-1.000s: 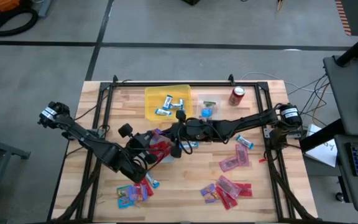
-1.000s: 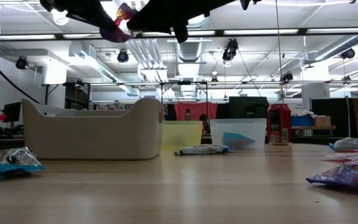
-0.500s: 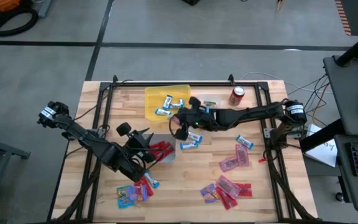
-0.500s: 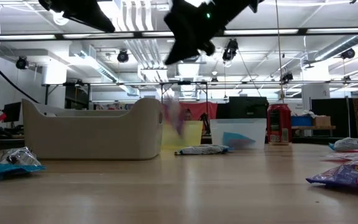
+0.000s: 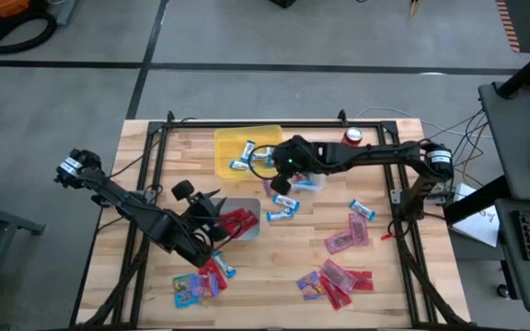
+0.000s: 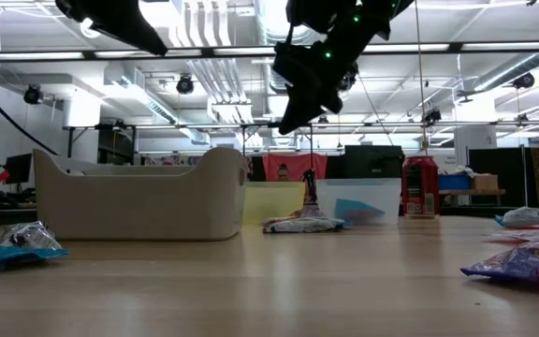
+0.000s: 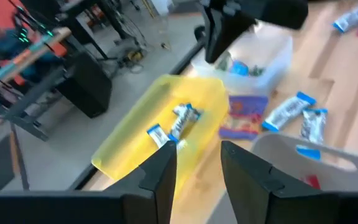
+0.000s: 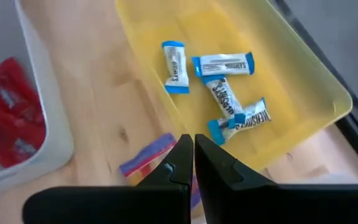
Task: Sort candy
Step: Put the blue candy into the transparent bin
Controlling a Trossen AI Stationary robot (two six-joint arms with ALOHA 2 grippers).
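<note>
High view straight down; low view level; 2 wrist views.

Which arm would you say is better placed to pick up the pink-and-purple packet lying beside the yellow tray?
Probably the right. Its gripper hovers, fingers shut, close above that packet next to the yellow tray, while the left gripper sits farther off, over the grey bin of red candy.

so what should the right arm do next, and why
Probably the right gripper should open its shut jaws and lower onto the purple packet, which lies on the wood beside the yellow tray, in no bin. The left gripper hangs open by the grey bin.
</note>
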